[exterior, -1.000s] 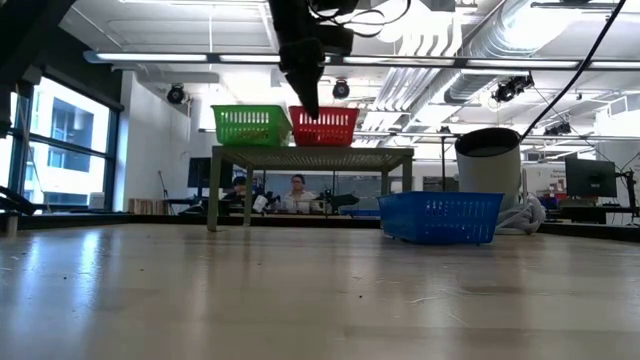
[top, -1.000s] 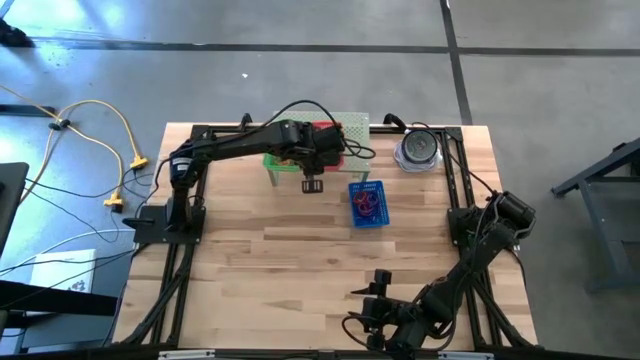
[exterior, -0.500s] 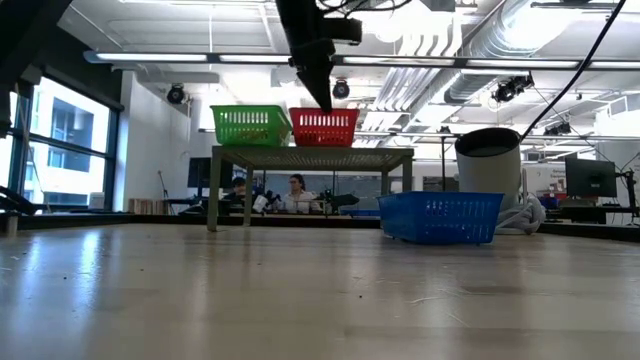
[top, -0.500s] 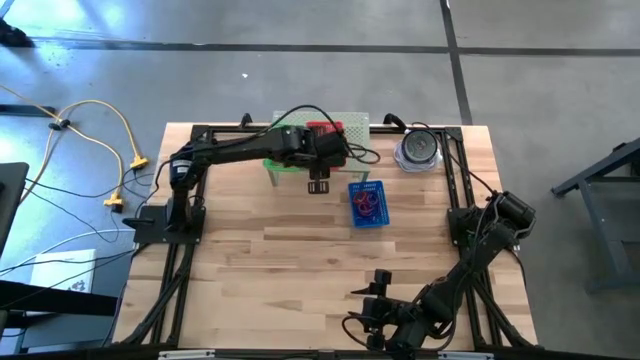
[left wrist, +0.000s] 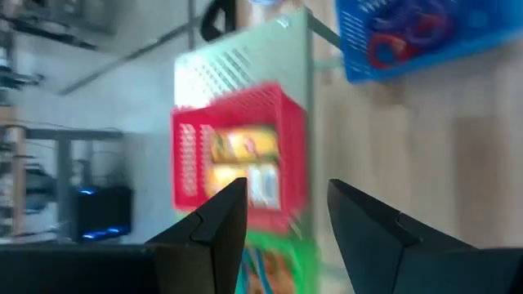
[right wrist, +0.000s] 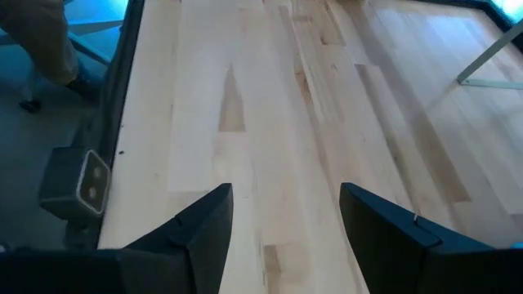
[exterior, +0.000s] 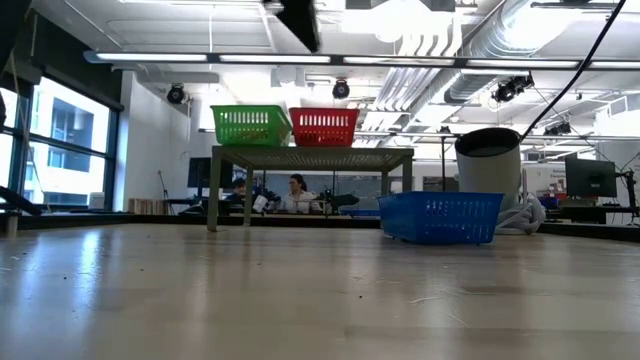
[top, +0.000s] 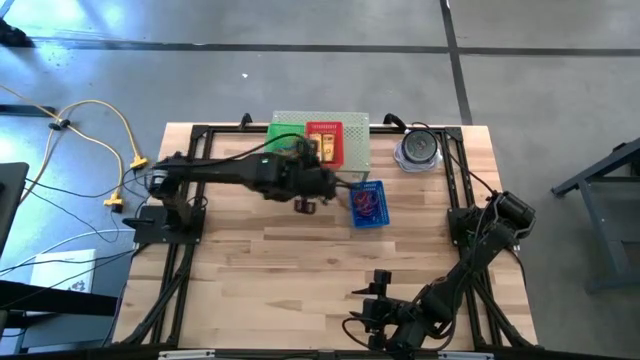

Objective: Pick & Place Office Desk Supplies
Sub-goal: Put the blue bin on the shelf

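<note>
A red mesh basket (top: pixel 325 143) stands on the pale green shelf (top: pixel 355 135) at the far side and holds yellow packets (left wrist: pixel 243 159). Red and purple loops (top: pixel 367 205) lie in the blue basket (top: pixel 372 190), which rests on the table in front of the shelf. My left gripper (top: pixel 306 206) hangs open and empty, high above the table, on the near side of the shelf and left of the blue basket. In its wrist view the left gripper (left wrist: pixel 288 188) faces the red basket. My right gripper (top: pixel 380 283) waits open near the front edge.
A green basket (exterior: pixel 251 125) sits beside the red one on the shelf, partly under my left arm in the high view. A grey round container (top: pixel 417 148) stands at the back right. Bare wood (top: pixel 290 260) lies between the baskets and my right gripper.
My left gripper has risen and drawn back from over the red basket toward the table's near edge and a little left, leaving the top of the low view. In the high view the red basket and its packets now show uncovered.
</note>
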`<act>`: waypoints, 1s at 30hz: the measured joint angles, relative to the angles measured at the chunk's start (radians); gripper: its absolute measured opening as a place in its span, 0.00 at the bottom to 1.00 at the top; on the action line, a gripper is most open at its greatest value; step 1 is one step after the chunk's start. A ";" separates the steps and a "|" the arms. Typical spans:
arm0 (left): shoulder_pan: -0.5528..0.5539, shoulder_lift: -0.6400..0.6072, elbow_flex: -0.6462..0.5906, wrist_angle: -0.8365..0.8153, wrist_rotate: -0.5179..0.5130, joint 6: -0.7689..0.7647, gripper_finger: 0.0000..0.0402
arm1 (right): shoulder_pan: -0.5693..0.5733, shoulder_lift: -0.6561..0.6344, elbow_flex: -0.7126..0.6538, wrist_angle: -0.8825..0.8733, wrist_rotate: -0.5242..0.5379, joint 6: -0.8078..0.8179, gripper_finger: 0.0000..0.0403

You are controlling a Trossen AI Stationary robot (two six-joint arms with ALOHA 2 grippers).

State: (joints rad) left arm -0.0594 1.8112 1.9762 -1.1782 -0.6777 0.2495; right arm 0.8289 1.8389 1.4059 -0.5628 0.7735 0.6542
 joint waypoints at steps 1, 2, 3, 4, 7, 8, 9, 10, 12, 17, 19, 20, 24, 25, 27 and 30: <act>-0.014 -0.019 0.000 -0.043 0.020 -0.034 0.40 | -0.002 0.000 0.000 0.002 -0.013 0.002 0.53; -0.024 -0.042 0.000 -0.093 0.059 -0.074 0.40 | -0.005 0.000 0.000 0.003 -0.032 0.002 0.53; -0.031 -0.063 0.000 -0.150 0.107 -0.116 0.40 | -0.007 0.000 0.000 0.004 -0.054 0.002 0.53; -0.035 -0.086 0.000 -0.199 0.170 -0.163 0.40 | -0.007 0.000 0.000 0.005 -0.073 0.002 0.53; -0.029 -0.149 -0.005 -0.301 0.420 -0.272 0.40 | -0.016 0.000 0.000 -0.001 -0.112 -0.012 0.53; -0.022 -0.168 -0.013 -0.306 0.497 -0.291 0.40 | -0.021 0.000 0.000 -0.012 -0.122 -0.024 0.53; -0.021 -0.184 -0.025 -0.300 0.555 -0.301 0.40 | -0.025 -0.002 0.000 -0.036 -0.128 -0.026 0.53; -0.021 -0.196 -0.037 -0.297 0.591 -0.308 0.40 | -0.029 -0.009 0.000 -0.072 -0.133 -0.017 0.53; -0.032 -0.219 -0.066 -0.296 0.589 -0.343 0.40 | -0.047 -0.034 0.000 -0.162 -0.170 0.049 0.53; -0.056 -0.292 -0.220 -0.281 0.489 -0.428 0.40 | -0.103 -0.108 0.001 -0.443 -0.318 0.286 0.53; -0.062 -0.331 -0.312 -0.250 0.475 -0.440 0.40 | -0.124 -0.123 0.002 -0.521 -0.357 0.294 0.53; -0.065 -0.352 -0.363 -0.231 0.473 -0.444 0.40 | -0.130 -0.127 0.002 -0.563 -0.362 0.278 0.53; -0.081 -0.447 -0.571 -0.131 0.489 -0.507 0.40 | -0.186 -0.135 0.001 -0.672 -0.356 0.164 0.53; -0.087 -0.468 -0.618 -0.102 0.502 -0.538 0.40 | -0.203 -0.133 0.001 -0.689 -0.348 0.138 0.53; -0.104 -0.503 -0.706 -0.042 0.539 -0.599 0.40 | -0.244 -0.130 0.000 -0.693 -0.346 0.072 0.53; -0.155 -0.546 -0.824 0.054 0.553 -0.647 0.40 | -0.314 -0.121 0.001 -0.677 -0.347 -0.026 0.53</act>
State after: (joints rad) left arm -0.2142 1.2653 1.1521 -1.1241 -0.1243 -0.3970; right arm 0.5154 1.7181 1.4067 -1.2394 0.4268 0.6281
